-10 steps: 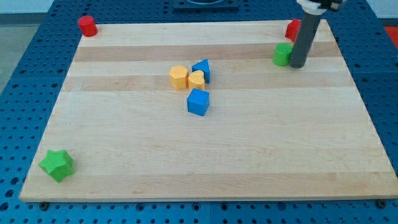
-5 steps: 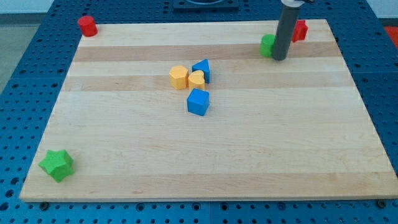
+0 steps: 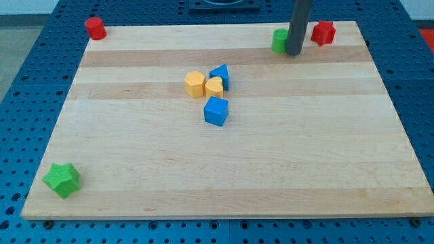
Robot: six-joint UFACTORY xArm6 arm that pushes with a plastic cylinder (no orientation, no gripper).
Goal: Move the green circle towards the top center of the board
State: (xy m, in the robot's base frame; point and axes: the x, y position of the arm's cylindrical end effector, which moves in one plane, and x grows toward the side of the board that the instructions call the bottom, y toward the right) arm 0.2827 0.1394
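Board (image 3: 135, 169): push step in hand. No fingers on this rig; 1 rod only. My tip (image 3: 293, 52) touches the green circle (image 3: 279, 41) on its right, near the top edge, right of centre. Next: push left

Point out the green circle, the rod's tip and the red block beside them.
green circle (image 3: 279, 41), camera view, its visible left face
my tip (image 3: 294, 52), camera view, the rod's very end
red block (image 3: 323, 32), camera view, centre of its front
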